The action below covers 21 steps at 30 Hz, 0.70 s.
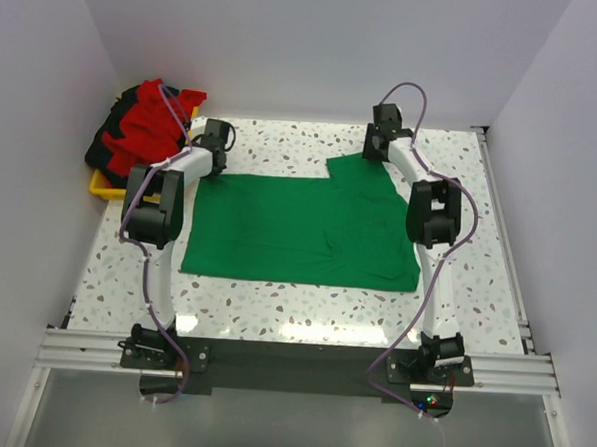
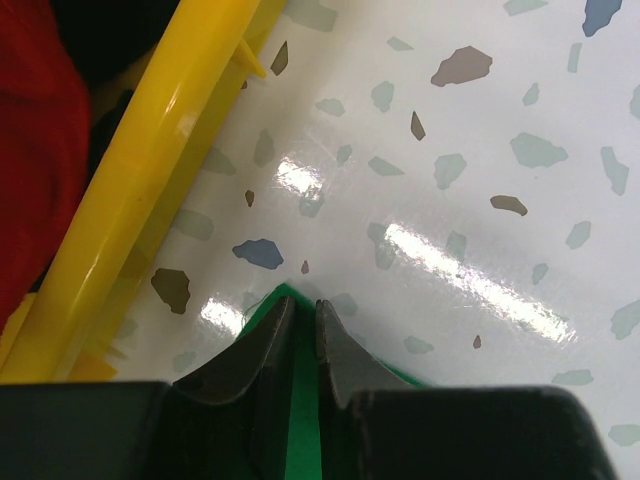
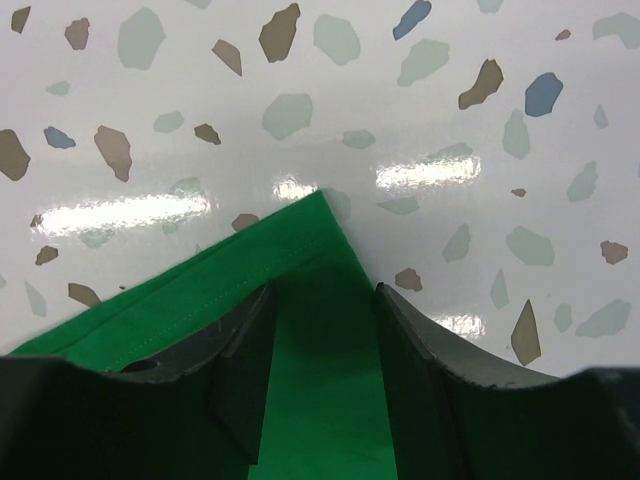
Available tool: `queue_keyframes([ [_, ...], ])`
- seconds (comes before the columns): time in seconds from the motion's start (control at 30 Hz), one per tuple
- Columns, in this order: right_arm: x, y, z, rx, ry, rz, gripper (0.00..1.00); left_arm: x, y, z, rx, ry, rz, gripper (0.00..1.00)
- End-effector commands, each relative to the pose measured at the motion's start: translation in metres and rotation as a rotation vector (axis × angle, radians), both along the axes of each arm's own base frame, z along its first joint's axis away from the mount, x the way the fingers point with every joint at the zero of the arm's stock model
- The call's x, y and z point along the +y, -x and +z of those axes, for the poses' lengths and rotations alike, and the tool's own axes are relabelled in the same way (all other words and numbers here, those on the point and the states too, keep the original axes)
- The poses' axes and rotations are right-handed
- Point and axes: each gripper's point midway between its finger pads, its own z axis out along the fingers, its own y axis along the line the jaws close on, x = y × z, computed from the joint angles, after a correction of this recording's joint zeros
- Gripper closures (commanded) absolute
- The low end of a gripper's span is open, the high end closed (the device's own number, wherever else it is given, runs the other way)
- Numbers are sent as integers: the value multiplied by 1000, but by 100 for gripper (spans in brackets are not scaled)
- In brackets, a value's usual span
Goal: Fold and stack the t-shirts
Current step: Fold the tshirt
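A green t-shirt point(image 1: 298, 229) lies spread flat on the speckled table. My left gripper point(image 1: 216, 157) is at its far left corner; in the left wrist view the jaws point(image 2: 303, 305) are shut on the green shirt's corner point(image 2: 300, 400). My right gripper point(image 1: 376, 147) is at the far right corner; in the right wrist view it point(image 3: 325, 290) is open, its jaws standing either side of the green corner point(image 3: 200, 295), which lies flat on the table. Red and black t-shirts point(image 1: 143, 125) lie piled at the far left.
A yellow bin point(image 1: 105, 185) at the far left edge holds the red and black pile; its rim point(image 2: 150, 180) and red cloth point(image 2: 40, 150) sit close beside my left gripper. White walls enclose the table on three sides. A metal rail point(image 1: 508, 245) runs along the right edge.
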Motion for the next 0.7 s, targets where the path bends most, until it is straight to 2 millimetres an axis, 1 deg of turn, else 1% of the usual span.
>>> queue_keyframes([
  [0.0, -4, -5, 9, -5, 17, 6, 52, 8, 1, 4, -7, -6, -3, 82],
  [0.03, -4, -6, 11, -5, 18, 5, 52, 8, 1, 4, -7, -6, -3, 82],
  [0.07, -5, -3, 5, 12, 17, 5, 53, 8, 1, 4, -7, -5, -4, 82],
  [0.17, -3, -1, 3, 29, 14, 16, 54, 7, 0, 3, -8, -1, -7, 82],
  [0.27, -2, 3, -1, 46, 14, 31, 58, 7, -1, 4, -10, -1, -7, 82],
  [0.43, -1, 11, -7, 82, 10, 45, 74, 5, 0, 0, -5, 11, -11, 82],
  [0.5, -4, 12, -4, 80, 21, 42, 81, 4, 1, 0, -3, 13, -11, 82],
  [0.53, -6, 13, 2, 74, 30, 34, 87, 4, 1, 0, -5, 15, -11, 82],
  [0.67, -6, 9, 24, 28, 23, 31, 93, 2, -3, 7, -24, 23, -17, 83],
])
